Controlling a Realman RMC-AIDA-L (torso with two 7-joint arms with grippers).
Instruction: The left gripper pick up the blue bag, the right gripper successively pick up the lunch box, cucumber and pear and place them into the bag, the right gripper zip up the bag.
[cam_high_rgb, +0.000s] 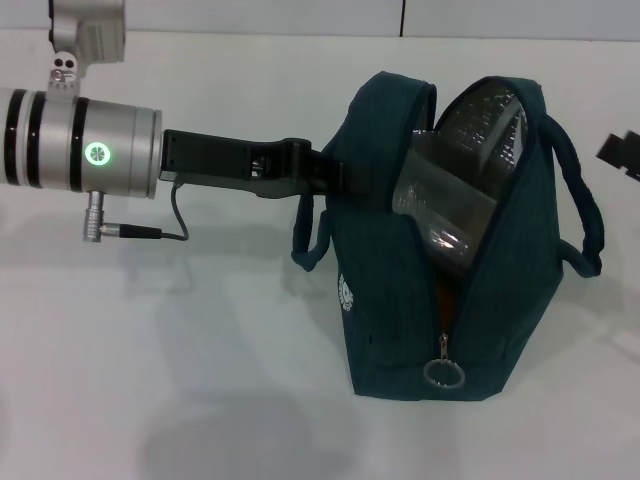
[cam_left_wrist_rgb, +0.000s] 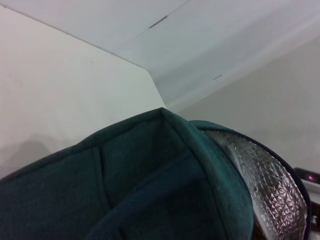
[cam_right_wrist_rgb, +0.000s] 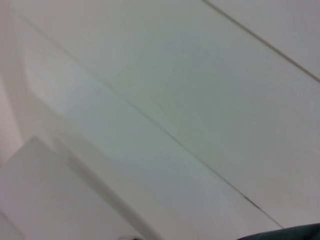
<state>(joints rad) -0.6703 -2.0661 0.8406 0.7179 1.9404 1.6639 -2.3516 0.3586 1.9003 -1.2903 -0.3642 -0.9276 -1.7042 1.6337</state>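
Observation:
The blue bag (cam_high_rgb: 420, 300) stands upright on the white table, its top unzipped and gaping. A clear lunch box (cam_high_rgb: 450, 190) sits tilted inside against the silver lining (cam_high_rgb: 490, 110). My left gripper (cam_high_rgb: 345, 178) reaches in from the left and is shut on the bag's left rim, its fingertips hidden by the fabric. The left wrist view shows the bag's rim (cam_left_wrist_rgb: 150, 170) and lining (cam_left_wrist_rgb: 272, 187) close up. My right gripper (cam_high_rgb: 622, 152) shows only as a dark part at the right edge, apart from the bag. The cucumber and pear are out of view.
The zipper pull ring (cam_high_rgb: 443, 373) hangs low on the bag's front seam. A carry handle (cam_high_rgb: 585, 215) droops on the bag's right side. The white table (cam_high_rgb: 180, 380) stretches to the front and left. The right wrist view shows white surfaces and a corner of the bag (cam_right_wrist_rgb: 292, 233).

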